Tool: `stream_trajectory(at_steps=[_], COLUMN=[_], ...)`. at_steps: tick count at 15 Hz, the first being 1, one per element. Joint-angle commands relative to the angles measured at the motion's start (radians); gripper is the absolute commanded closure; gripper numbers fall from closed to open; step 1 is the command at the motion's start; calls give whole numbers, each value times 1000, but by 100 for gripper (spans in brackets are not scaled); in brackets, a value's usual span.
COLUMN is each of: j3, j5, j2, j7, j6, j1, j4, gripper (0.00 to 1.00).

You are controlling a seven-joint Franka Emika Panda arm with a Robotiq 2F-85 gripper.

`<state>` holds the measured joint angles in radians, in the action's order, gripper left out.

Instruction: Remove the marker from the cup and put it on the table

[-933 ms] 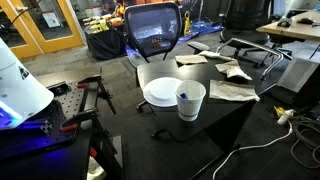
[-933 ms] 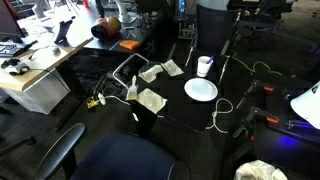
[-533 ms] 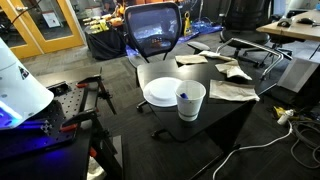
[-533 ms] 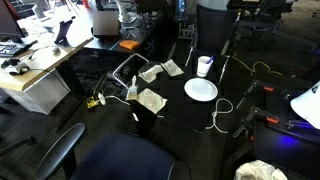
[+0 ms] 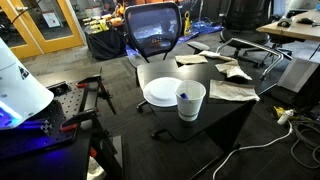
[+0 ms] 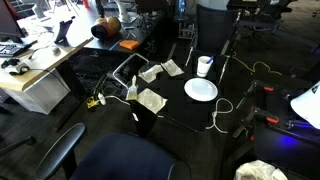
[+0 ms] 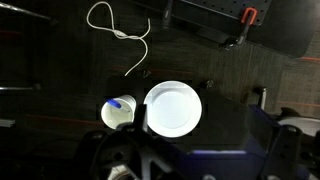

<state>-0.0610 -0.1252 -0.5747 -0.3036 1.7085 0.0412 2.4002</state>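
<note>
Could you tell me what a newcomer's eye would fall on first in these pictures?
The white cup stands out against the black table, with the blue marker inside it. A flat white plate lies close beside the cup. In an exterior view, crumpled papers are scattered on the table behind the cup, and the wrist view shows a loose white cord looping on the dark surface away from the plate.

no legible text, brand or number in any view. cup (image 5: 191, 100): white, with a dark band near its base. plate (image 5: 162, 92): plain white, unmarked. papers (image 5: 232, 91) on the table (image 5: 225, 115): any print too small to read. background clutter: too blurred to make out lettering.
</note>
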Motion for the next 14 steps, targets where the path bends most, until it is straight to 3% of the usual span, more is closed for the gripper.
stream_trajectory(at_steps=[1, 14], j3=[10, 20], j5=[-62, -241], j2=[155, 529], j7=[-33, -3], j6=[42, 288], j1=[7, -28], j4=[-83, -124], gripper=[0, 0])
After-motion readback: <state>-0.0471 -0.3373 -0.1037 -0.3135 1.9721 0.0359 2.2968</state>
